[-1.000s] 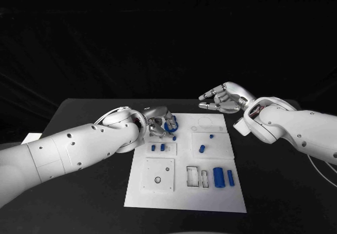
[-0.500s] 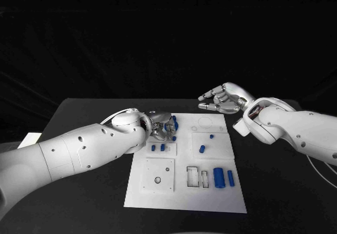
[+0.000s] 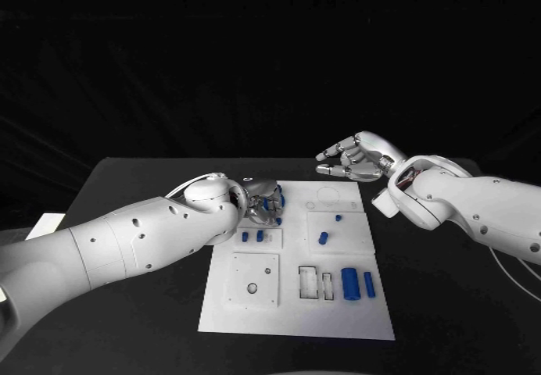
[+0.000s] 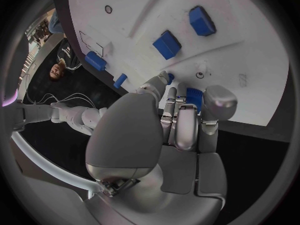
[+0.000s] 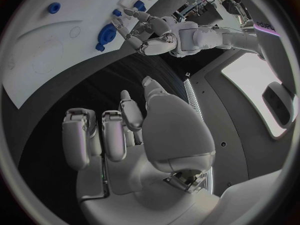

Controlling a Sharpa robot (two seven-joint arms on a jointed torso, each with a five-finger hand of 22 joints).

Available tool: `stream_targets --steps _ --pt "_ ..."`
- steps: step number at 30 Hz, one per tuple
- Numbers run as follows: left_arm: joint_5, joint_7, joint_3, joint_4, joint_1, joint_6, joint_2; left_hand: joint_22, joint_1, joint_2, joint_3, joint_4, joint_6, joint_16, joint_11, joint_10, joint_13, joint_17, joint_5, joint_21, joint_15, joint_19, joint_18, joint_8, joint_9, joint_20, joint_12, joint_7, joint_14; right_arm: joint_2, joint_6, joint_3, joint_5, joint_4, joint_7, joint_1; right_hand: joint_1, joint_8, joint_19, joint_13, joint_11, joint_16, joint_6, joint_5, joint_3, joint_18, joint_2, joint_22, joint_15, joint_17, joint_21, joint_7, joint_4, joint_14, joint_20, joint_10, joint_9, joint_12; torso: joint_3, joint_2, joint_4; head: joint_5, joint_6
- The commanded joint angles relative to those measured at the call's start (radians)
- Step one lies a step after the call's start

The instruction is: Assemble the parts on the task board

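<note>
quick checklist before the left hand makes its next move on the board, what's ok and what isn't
1. Left hand at the task board, over its far left corner: ok.
2. Left hand fingers curled down beside a blue part: ok.
3. That part firmly held: cannot tell, the fingers hide the contact.
4. Right hand holds nothing, raised beyond the board's far edge, out of the way: ok.
5. Two long blue parts lying loose near the board's near right slots: ok.
</note>
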Motion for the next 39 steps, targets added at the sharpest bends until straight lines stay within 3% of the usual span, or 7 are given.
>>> stream_targets --steps 1,25,34,39 --pt "-0.010 -0.008 0.000 -0.006 -0.001 -0.005 0.007 -0.002 0.006 0.010 0.013 -0.001 0.010 0.000 -0.001 0.011 -0.005 -0.002 -0.004 -0.001 -0.004 0.020 -0.005 -0.006 -0.003 -0.003 -0.009 0.002 0.037 0.002 0.015 0.000 0.000 0.000 0.009 0.000 -0.004 -0.001 -0.006 -0.001 -0.001 -0.005 -0.009 0.005 -0.004 0.006 0.010 0.023 0.009 0.084 -0.004 -0.001 -0.001 0.065 0.001 -0.005 0.001 -0.005 0.0005 0.000 -0.0001 -0.002 0.000" --pt "-0.010 -0.012 -0.003 -0.026 -0.017 0.053 0.032 -0.008 0.009 0.008 0.068 -0.014 0.049 0.004 -0.007 0.056 -0.027 -0.017 -0.006 -0.013 -0.011 0.020 -0.002 -0.019 -0.007 -0.008 -0.044 -0.004 0.037 0.006 0.022 0.000 0.000 -0.001 0.009 -0.001 -0.004 -0.001 -0.006 -0.001 -0.001 -0.005 -0.008 0.006 -0.004 0.006 0.010 0.023 0.009 0.084 -0.004 -0.001 -0.001 0.065 0.001 -0.005 0.001 -0.006 0.0001 -0.001 0.0016 -0.008 -0.002" --pt "-0.024 -0.023 -0.004 -0.026 -0.019 0.059 0.032 -0.001 0.042 0.027 0.140 -0.057 0.092 0.011 -0.015 0.107 -0.027 -0.017 -0.013 -0.009 -0.017 0.020 -0.003 -0.017 -0.005 -0.013 -0.052 -0.004 0.037 0.006 0.023 0.000 0.000 0.000 0.010 -0.001 -0.004 -0.001 -0.006 -0.001 0.000 -0.005 -0.008 0.006 -0.005 0.006 0.010 0.023 0.009 0.085 -0.004 -0.001 -0.001 0.065 0.001 -0.005 0.001 -0.005 0.0001 -0.001 0.0010 -0.006 -0.003" --pt "-0.029 -0.017 -0.004 -0.026 -0.021 0.028 0.033 0.006 0.040 0.027 0.175 -0.077 0.113 0.015 -0.015 0.131 -0.026 -0.018 -0.011 -0.004 -0.017 0.021 -0.004 -0.018 -0.004 -0.015 -0.064 -0.003 0.037 0.006 0.023 0.000 0.000 0.000 0.010 -0.001 -0.004 0.000 -0.005 -0.001 0.000 -0.005 -0.008 0.006 -0.005 0.006 0.010 0.024 0.009 0.084 -0.004 -0.001 -0.001 0.065 0.001 -0.005 0.001 -0.005 0.0007 -0.001 0.0018 -0.007 -0.001"
